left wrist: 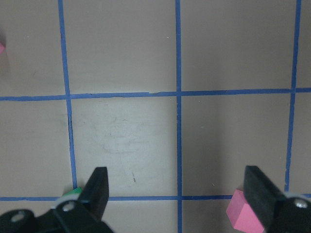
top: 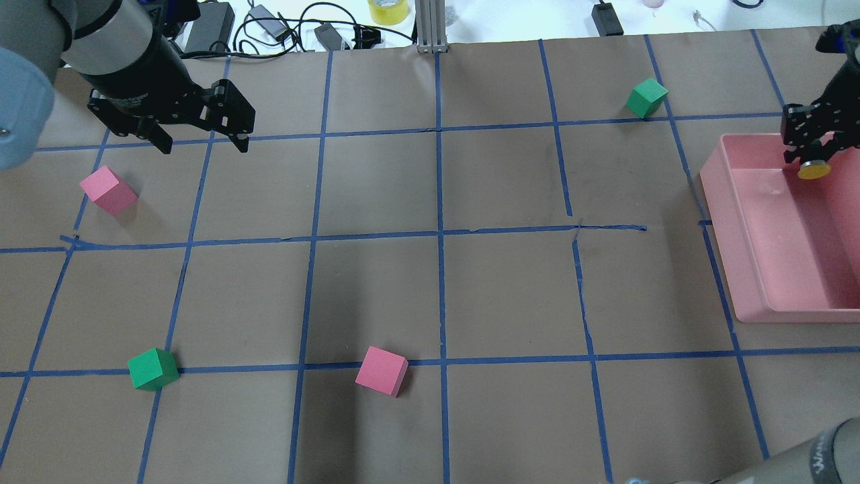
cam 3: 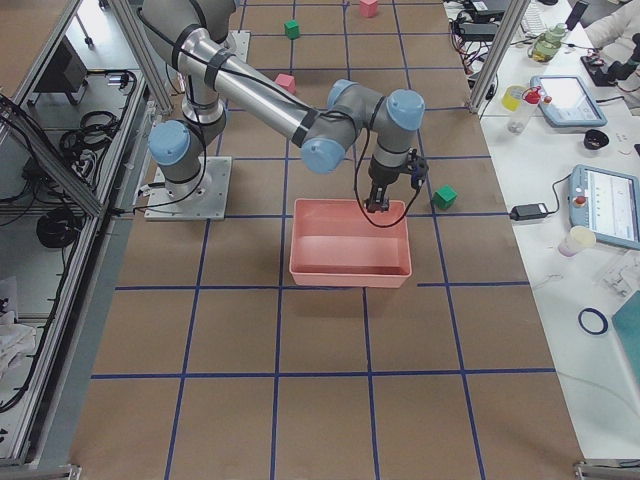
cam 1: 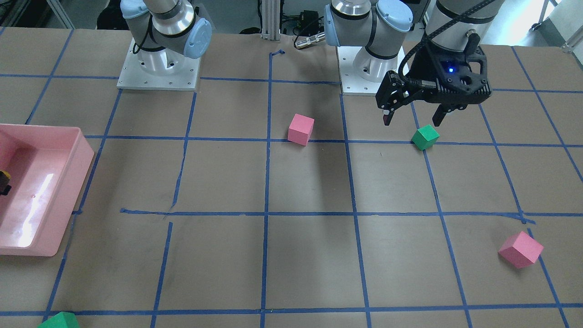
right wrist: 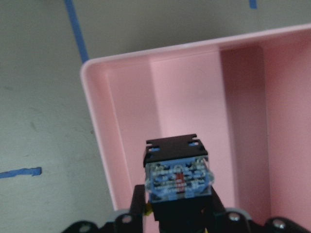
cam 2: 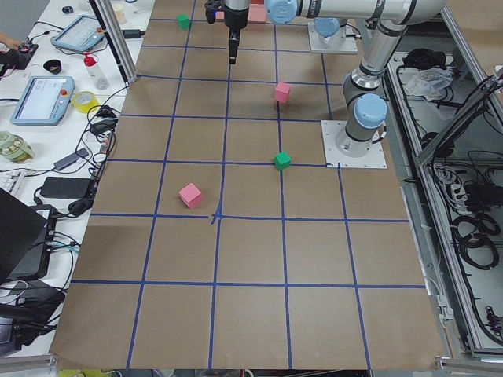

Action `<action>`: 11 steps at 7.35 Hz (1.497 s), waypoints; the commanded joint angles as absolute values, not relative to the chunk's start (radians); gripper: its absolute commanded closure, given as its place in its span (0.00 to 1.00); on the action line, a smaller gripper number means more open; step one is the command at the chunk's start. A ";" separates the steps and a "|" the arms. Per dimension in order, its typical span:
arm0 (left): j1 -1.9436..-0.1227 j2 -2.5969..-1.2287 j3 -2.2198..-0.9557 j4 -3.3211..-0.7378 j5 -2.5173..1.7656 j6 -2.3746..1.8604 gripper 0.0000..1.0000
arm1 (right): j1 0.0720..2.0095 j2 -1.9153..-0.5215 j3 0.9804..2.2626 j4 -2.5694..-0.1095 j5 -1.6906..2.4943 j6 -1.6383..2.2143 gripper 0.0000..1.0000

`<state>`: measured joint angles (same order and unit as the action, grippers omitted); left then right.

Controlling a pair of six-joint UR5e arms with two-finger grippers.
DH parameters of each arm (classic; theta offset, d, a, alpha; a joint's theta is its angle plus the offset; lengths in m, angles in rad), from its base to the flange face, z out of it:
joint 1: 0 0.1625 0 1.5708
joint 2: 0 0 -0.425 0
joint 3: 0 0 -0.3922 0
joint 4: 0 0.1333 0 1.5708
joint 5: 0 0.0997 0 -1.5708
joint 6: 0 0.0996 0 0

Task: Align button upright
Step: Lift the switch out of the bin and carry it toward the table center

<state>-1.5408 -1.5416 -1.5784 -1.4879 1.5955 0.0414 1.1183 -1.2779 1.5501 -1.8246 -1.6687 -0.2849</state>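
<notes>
The button (top: pixel 814 171) has a round yellow cap and a black-and-white blocky body (right wrist: pixel 178 175). My right gripper (top: pixel 811 156) is shut on it and holds it in the air over the far corner of the pink tray (top: pixel 717 202). In the right wrist view the body's terminal end points away from the wrist, between the fingers (right wrist: pixel 138 204). The button also shows at the left edge of the front view (cam 1: pixel 3 180). My left gripper (top: pixel 201 145) is open and empty, hovering above the table near a green cube (cam 1: pixel 425 137).
Pink cubes (top: pixel 107 190) (top: pixel 381 371) and green cubes (top: pixel 153 369) (top: pixel 647 97) lie scattered on the brown paper with blue tape lines. The pink tray (cam 1: pixel 82 168) stands at the table's right side. Cables and gear lie along the far edge.
</notes>
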 commanded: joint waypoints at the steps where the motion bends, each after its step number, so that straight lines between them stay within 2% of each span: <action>1: -1.542 -1.542 -1.578 -1.488 1.595 0.041 0.00 | 1.324 -1.286 1.531 -1.834 -1.658 -0.227 1.00; 3: -1.540 -1.542 -1.577 -1.486 1.597 0.041 0.00 | 1.531 -1.221 1.529 -1.877 -1.622 0.011 1.00; 4: -1.542 -1.542 -1.577 -1.486 1.601 0.041 0.00 | 1.614 -1.162 1.528 -1.979 -1.608 0.131 1.00; 8: -1.543 -1.534 -1.580 -1.474 1.603 0.043 0.00 | 1.816 -0.953 1.408 -2.086 -1.496 0.446 1.00; 9: -1.543 -1.548 -1.594 -1.403 1.603 0.041 0.00 | 1.851 -0.916 1.372 -2.094 -1.485 0.468 1.00; 11: -1.545 -1.546 -1.758 -1.129 1.601 0.043 0.00 | 1.882 -0.864 1.358 -2.102 -1.476 0.486 1.00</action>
